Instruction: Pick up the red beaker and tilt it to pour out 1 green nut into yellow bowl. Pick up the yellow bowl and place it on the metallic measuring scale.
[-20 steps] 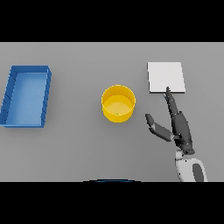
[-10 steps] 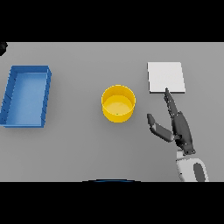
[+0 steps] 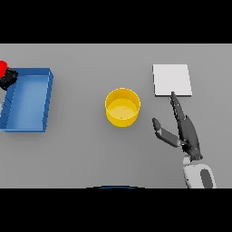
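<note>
The right hand (image 3: 186, 131) lies flat on the smooth grey table (image 3: 81, 154), fingers straight, holding nothing. The round yellow bowl (image 3: 122, 107) sits to its left, well apart; the square pale scale (image 3: 171, 79) lies just beyond its fingertips. At the far left edge, beside a rectangular blue tray (image 3: 27, 99), the left hand (image 3: 8, 79) appears with the red beaker (image 3: 2, 68); I cannot tell its grip.

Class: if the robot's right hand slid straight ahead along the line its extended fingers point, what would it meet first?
The right hand points up-left at the metallic measuring scale; its fingertips already reach the plate's near edge, so probably that, though height is unclear.

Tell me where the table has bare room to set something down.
Bare: between blue tray and yellow bowl, and the whole near strip below both. Crowded: the right, where the right hand lies between bowl and scale.
</note>
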